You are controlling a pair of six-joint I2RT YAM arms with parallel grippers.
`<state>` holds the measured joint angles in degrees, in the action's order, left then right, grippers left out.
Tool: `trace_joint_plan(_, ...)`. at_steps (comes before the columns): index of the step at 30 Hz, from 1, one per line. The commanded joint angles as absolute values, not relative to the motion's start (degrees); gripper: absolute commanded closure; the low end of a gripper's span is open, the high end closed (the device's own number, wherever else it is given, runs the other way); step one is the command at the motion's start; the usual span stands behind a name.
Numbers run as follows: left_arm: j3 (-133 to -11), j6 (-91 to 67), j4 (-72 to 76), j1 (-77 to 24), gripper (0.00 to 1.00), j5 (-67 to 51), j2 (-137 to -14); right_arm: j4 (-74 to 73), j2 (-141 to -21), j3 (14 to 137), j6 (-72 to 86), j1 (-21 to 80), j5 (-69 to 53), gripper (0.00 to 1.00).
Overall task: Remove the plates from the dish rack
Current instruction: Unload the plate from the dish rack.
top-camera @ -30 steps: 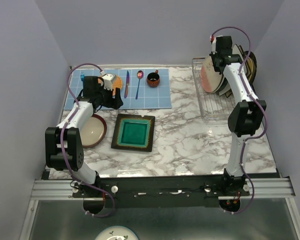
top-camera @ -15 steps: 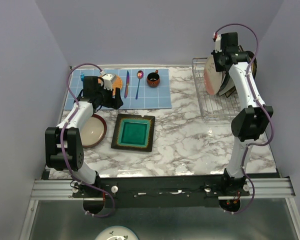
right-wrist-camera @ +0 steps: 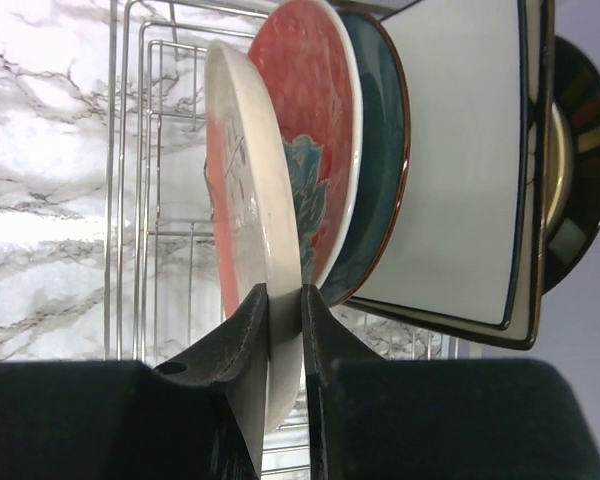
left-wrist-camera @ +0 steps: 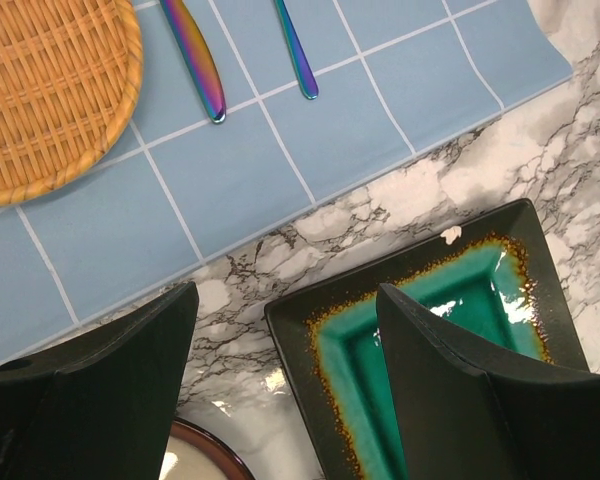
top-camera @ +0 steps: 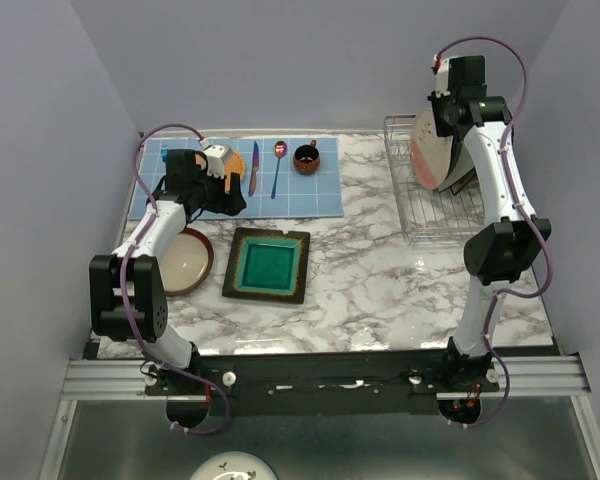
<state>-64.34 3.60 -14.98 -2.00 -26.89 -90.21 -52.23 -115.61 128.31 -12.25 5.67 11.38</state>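
The dish rack (top-camera: 422, 212) stands at the back right with several plates upright in it. My right gripper (right-wrist-camera: 285, 295) is shut on the rim of the front one, a cream-and-pink round plate (right-wrist-camera: 242, 190), seen from above as the pink plate (top-camera: 435, 152) under that right gripper (top-camera: 450, 112). Behind it stand a red flowered plate (right-wrist-camera: 305, 110), a dark teal plate (right-wrist-camera: 383, 150), a square cream plate (right-wrist-camera: 460, 170) and a dark striped plate (right-wrist-camera: 583, 150). My left gripper (left-wrist-camera: 285, 300) hangs open and empty over the table by a square teal plate (left-wrist-camera: 435, 320) and a red-rimmed cream plate (top-camera: 185, 262).
A blue tiled mat (top-camera: 310, 195) at the back left carries an orange woven mat (left-wrist-camera: 40, 90), a knife (top-camera: 254, 168), a spoon (top-camera: 278, 165) and a dark-red cup (top-camera: 306, 158). The square teal plate (top-camera: 268, 264) lies mid-table. Walls stand close behind the rack.
My right gripper has risen and shifted right with the pink plate's rim pinched in it. The left arm has not moved.
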Motion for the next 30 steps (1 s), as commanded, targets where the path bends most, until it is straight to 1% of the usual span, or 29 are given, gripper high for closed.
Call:
trace_joint_plan(1, -66.27, 3.51, -15.64, -2.11, 0.19, -27.33, -88.86, -49.4, -114.17, 133.85, -14.59, 5.98, 13.36, 0.99)
trace_joint_plan(23, -67.59, 3.87, -16.17, -2.11, 0.19, -27.42, -90.53, -49.83, -110.04, 134.82, -14.33, 5.98, 12.74, 0.99)
trace_joint_plan(30, -68.29, 3.87, -16.35, -2.2, 0.19, -27.77, -91.23, -50.89, -107.49, 133.77, -13.1, 5.98, 10.29, 0.99)
